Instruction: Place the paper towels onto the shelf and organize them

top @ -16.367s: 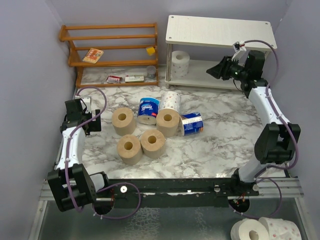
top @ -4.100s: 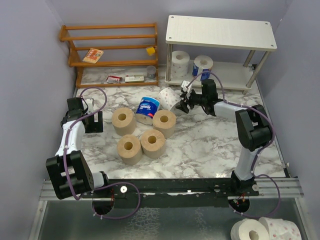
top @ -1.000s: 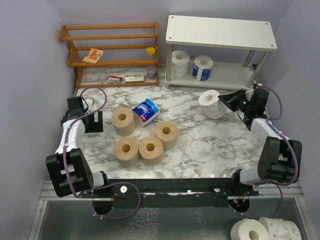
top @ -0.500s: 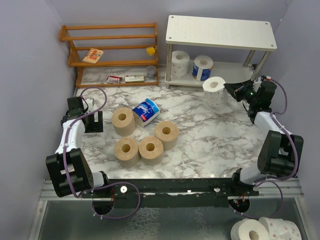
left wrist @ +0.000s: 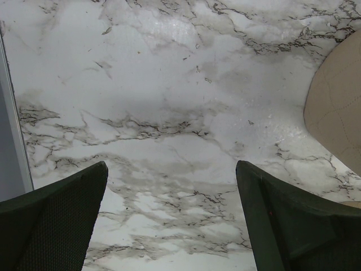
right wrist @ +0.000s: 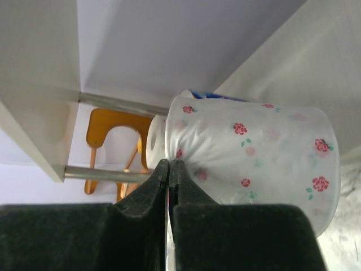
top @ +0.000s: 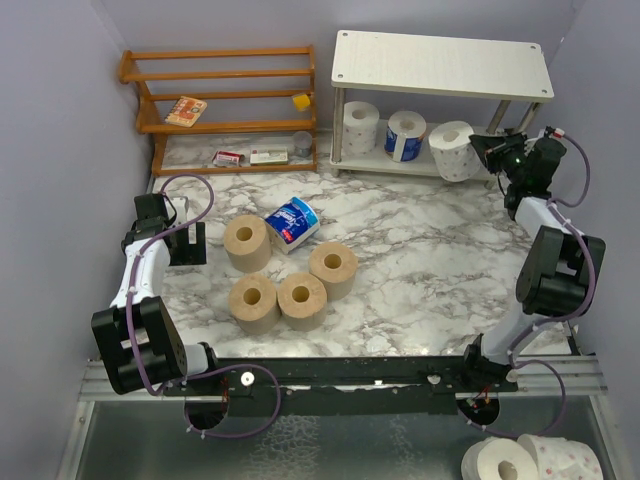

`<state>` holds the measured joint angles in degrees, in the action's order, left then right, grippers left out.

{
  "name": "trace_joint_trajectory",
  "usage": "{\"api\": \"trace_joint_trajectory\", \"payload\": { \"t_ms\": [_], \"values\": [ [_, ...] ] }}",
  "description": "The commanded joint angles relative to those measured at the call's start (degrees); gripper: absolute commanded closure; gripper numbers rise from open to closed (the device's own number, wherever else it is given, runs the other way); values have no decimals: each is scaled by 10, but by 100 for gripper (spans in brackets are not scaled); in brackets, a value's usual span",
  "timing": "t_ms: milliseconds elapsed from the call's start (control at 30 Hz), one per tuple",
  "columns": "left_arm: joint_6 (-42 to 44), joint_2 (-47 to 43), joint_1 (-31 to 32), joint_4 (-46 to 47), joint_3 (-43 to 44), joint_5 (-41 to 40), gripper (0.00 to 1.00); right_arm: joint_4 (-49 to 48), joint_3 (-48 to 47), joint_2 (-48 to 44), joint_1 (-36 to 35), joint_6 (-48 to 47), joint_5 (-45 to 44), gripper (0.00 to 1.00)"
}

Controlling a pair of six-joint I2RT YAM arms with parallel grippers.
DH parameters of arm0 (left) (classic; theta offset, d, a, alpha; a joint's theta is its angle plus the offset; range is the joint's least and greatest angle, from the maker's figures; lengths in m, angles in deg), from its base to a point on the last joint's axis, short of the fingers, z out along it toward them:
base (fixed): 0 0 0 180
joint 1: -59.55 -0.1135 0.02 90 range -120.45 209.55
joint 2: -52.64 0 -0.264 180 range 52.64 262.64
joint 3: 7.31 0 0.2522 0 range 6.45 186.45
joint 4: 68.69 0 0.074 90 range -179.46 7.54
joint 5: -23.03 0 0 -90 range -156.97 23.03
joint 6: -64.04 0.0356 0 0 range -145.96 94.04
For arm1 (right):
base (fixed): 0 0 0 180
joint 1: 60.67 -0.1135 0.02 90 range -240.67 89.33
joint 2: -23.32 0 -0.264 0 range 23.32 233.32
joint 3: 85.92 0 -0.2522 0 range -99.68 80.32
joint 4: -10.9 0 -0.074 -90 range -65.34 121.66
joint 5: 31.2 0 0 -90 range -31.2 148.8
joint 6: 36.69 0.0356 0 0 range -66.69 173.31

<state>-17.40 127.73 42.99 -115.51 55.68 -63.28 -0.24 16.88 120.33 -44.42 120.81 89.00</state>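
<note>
White dotted roll (top: 455, 148) | pinched in right claw (right wrist: 169, 165) | shelf (top: 440, 62) contact unclear

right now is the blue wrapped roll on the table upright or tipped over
Tipped over. The blue-wrapped roll lies on its side on the table, printed wrapper facing up, while the tan roll beside it stands core up.

Marble table (top: 430, 270) under four tan rolls (top: 303, 298), one blue-wrapped roll (top: 292, 222), the white shelf (top: 440, 62) and a wooden rack (top: 220, 95)
</note>
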Motion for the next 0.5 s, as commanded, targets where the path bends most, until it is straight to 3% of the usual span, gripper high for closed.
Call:
{"api": "trace_joint_trajectory", "payload": {
  "t_ms": [0,267,467],
  "values": [
    [2,-8,-4,-3,13,3,1,-75,-59,51,3,20,-41,99],
    [1,4,-5,-3,15,-5,1,-126,-121,138,2,37,-33,99],
    [-2,12,-5,-5,17,-12,1,-192,-100,174,2,32,-44,99]
  ]
}}
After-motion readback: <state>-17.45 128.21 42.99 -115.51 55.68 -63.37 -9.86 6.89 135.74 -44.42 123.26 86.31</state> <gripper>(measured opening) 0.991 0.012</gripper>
